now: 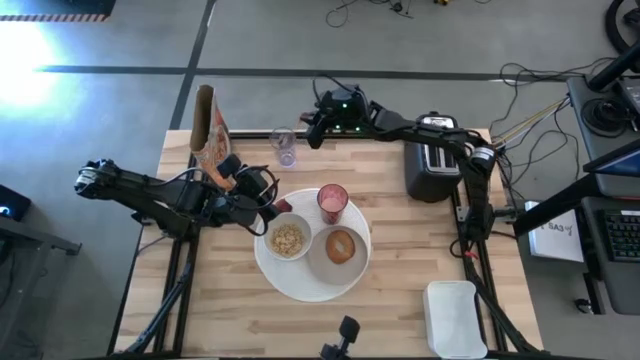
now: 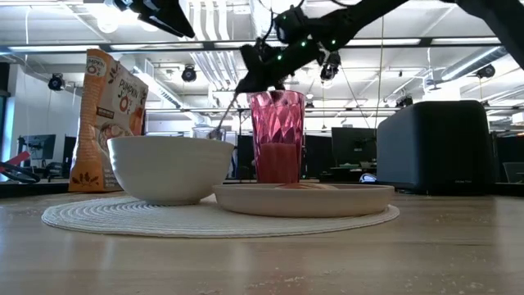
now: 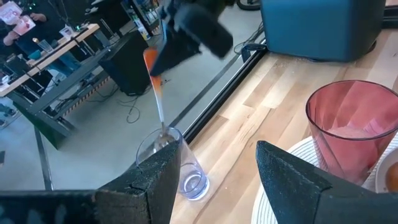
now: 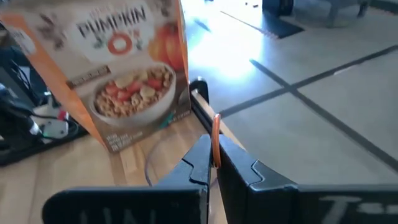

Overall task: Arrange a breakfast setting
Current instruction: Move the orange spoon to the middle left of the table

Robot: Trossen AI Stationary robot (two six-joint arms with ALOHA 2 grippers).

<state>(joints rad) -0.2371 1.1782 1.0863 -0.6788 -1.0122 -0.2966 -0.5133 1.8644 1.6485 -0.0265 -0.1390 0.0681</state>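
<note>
The right gripper (image 1: 313,133) hangs over the table's far edge, clenched on a slim utensil with an orange handle (image 4: 216,140); the utensil's lower end stands in a clear glass (image 1: 284,144) beneath it. Its arm reaches in from the right side, bent above the toaster (image 1: 433,156). The left gripper (image 1: 272,207) is held high by the bowl (image 1: 288,239), its fingers (image 3: 149,180) spread apart with nothing between them; its arm stretches in from the left edge.

The table (image 1: 420,240) is pale wooden planks. A cereal box (image 1: 210,130) stands at the far left corner, and a white tray (image 1: 455,318) lies at the near right corner. Around the table is grey floor with cables; the low view shows an office hall with ceiling lights behind.

The white plate (image 1: 320,280) sits mid-table on a round woven mat (image 2: 82,217). The bowl, filled with cereal, rests at the plate's left. The pink tumbler (image 1: 333,201) stands at the plate's far rim, partly filled with pink drink. The browned bread (image 1: 341,245) lies on the plate, right of the bowl.
</note>
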